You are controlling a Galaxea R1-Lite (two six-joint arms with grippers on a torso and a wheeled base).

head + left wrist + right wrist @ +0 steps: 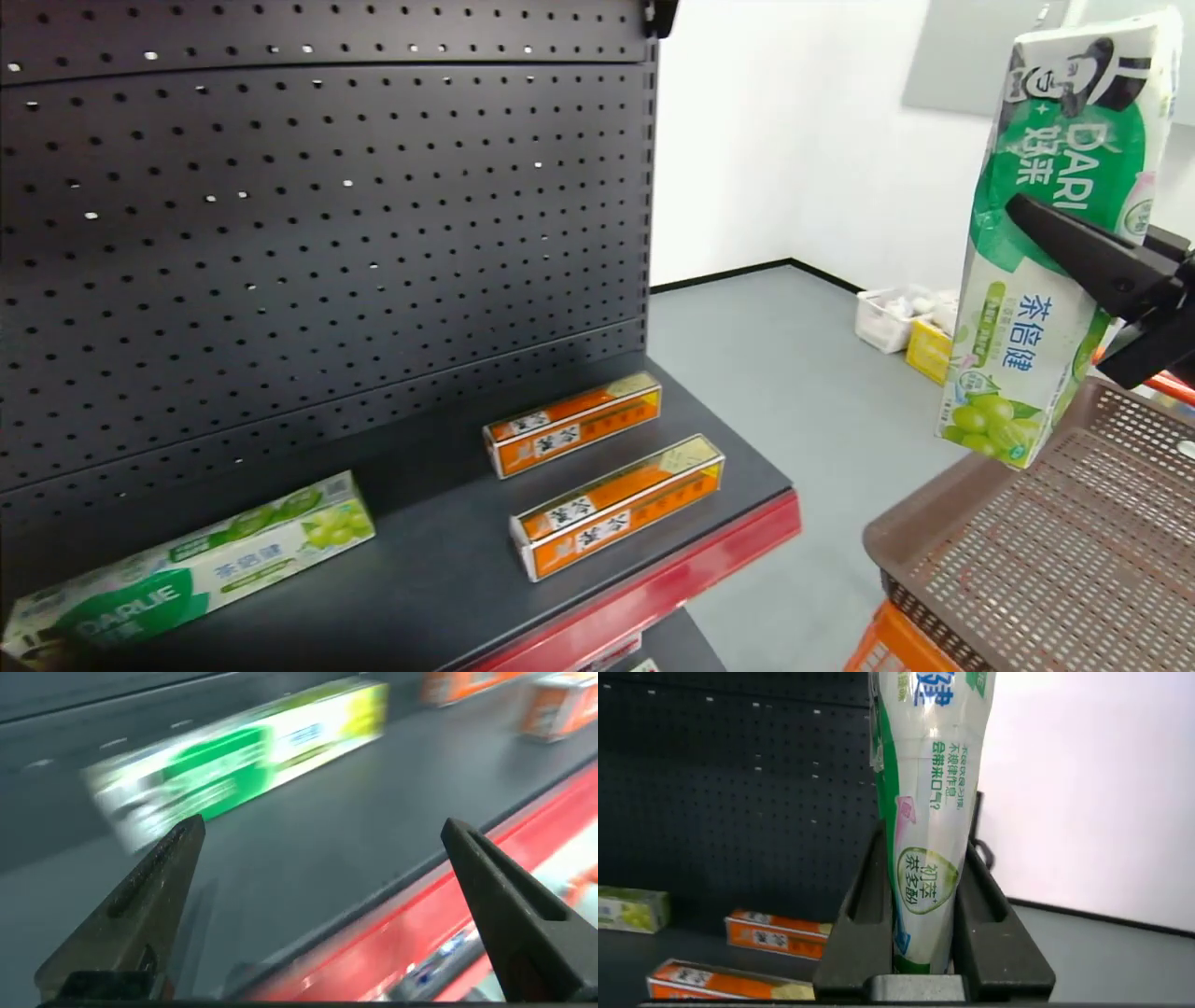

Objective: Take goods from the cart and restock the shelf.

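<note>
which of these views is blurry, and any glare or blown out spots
Left wrist view: motion blur smears the green box and the orange boxes. Head view: sharp, with a soft sheen on the shelf board. Right wrist view: the held box is sharp; the white wall behind it is washed out.

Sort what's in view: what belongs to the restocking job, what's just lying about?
Job: green-and-white toothpaste box in the right gripper; a matching box lying on the black metal shelf; two orange boxes there; brown perforated cart basket; open left gripper above the shelf.
Lying about: white plastic bin and yellow box on the grey floor by the wall.
</note>
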